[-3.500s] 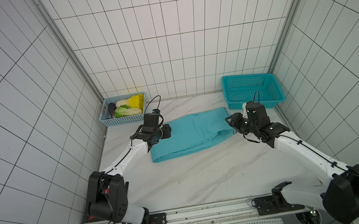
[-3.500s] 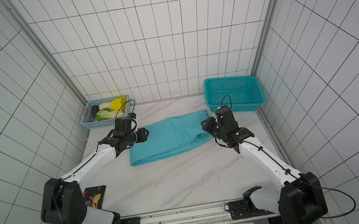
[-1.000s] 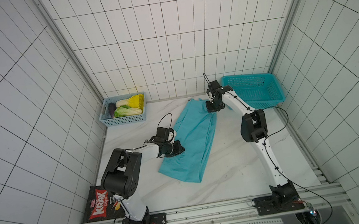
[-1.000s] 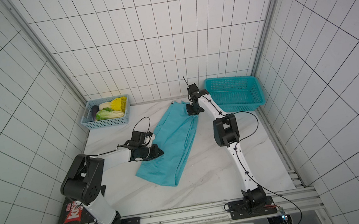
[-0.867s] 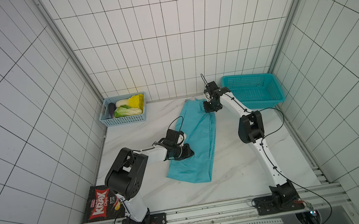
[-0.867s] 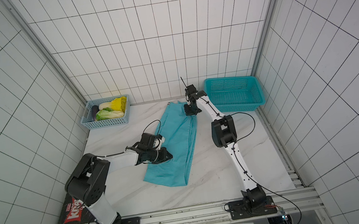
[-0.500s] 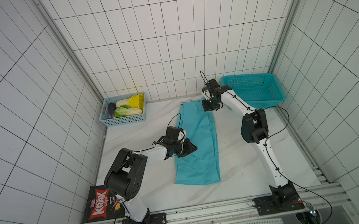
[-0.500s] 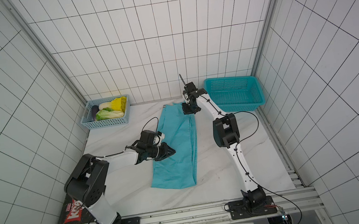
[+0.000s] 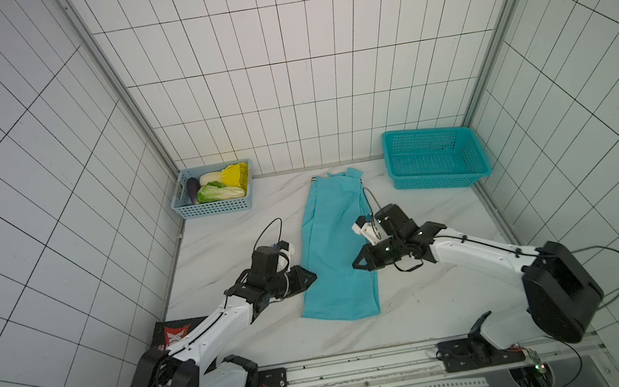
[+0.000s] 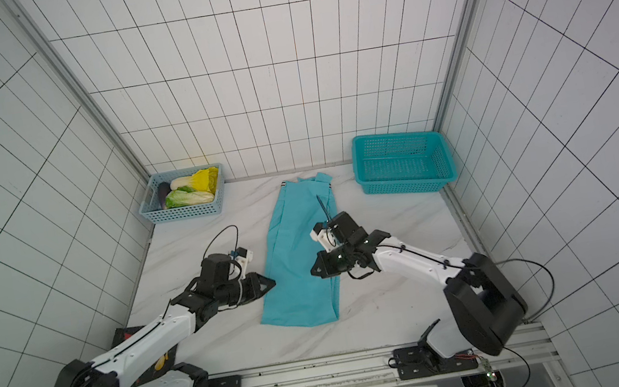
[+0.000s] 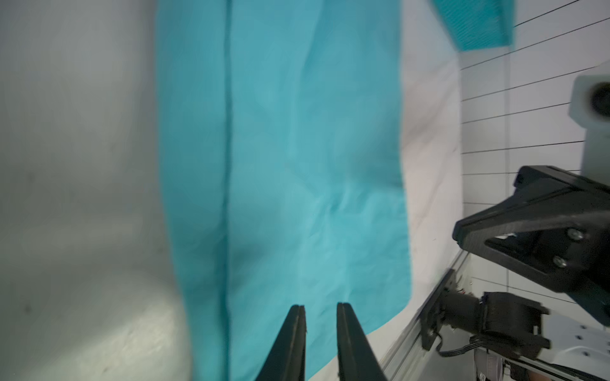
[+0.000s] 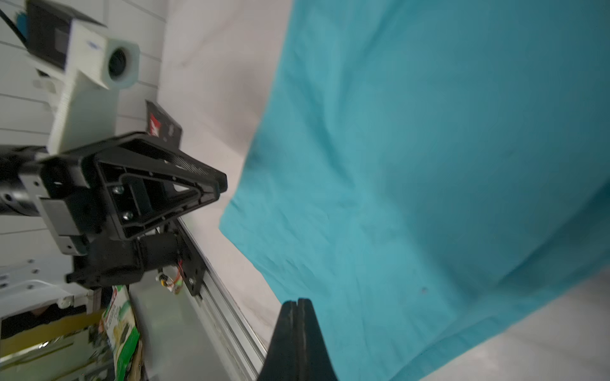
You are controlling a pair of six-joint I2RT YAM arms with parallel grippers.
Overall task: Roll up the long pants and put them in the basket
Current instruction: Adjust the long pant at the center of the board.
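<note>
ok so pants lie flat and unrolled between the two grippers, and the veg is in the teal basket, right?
Not quite. The vegetables sit in the light-blue basket; the teal basket is empty, as both top views show. The rest holds: the long pants lie flat and unrolled between the left gripper and the right gripper.

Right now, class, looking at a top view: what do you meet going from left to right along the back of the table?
pale blue basket of vegetables → long pants → teal mesh basket
</note>
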